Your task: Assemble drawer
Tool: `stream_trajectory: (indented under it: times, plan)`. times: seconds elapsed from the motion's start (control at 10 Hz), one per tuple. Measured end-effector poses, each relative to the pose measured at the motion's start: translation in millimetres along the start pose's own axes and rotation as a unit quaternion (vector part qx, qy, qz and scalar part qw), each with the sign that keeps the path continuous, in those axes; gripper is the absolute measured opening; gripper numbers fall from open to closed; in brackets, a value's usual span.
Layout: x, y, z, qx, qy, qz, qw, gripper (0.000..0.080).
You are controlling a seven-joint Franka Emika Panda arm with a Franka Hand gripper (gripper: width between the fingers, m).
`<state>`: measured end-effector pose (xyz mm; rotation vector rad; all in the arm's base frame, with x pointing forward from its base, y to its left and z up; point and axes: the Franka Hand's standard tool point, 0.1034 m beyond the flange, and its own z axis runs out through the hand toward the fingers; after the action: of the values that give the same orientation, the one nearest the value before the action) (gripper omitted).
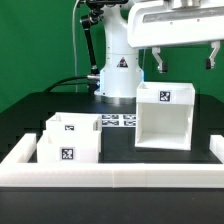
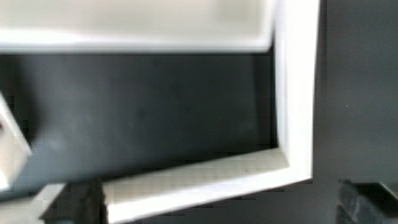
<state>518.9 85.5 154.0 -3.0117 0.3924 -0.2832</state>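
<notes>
White plastic box-shaped drawer shell (image 1: pixel 165 125) stood upright on the black table (image 1: pixel 30 115). Two small white open-topped trays (image 1: pixel 68 140) sat toward the exterior view's left. The gripper (image 1: pixel 184 66) hovered in front of the shell in the exterior view, jaws spread, empty.

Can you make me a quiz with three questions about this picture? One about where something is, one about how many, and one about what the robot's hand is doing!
1. Where does the tall shell stand?
A. stacked on the trays
B. on the exterior view's left of the trays
C. on the exterior view's right of the trays

2. How many small trays are there?
A. one
B. two
C. four

3. What is the hand doing?
A. open, holding nothing
B. shut on a tray
C. shut on the shell

Answers:
1 C: the shell stands on the table, apart from the trays, on the exterior view's right.
2 B: two open-topped trays sit close together.
3 A: its fingers are spread in front of the shell in the exterior view with nothing between them.
</notes>
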Motion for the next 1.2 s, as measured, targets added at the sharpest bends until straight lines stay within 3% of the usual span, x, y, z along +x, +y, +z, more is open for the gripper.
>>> stream_trajectory:
  times: [0.2,0.4,0.6,0.8,1.2]
  plan:
    - [-25.4,-2.3,7.8,-0.003,-0.009,-0.007,1.000,0.0649]
    - [-23.6,-2.2,7.4,-0.002,-0.009,-0.007,1.000,0.0649]
    - [-29.3,1.7,9.1,-0.010,-0.066,-0.018,0.998,0.0649]
    - [-47.5,6.2,19.9,-0.024,-0.128,-0.040,0.991,0.0649]
    - [-58.7,1.5,31.5,-0.028,-0.144,-0.042,0.988,0.0649]
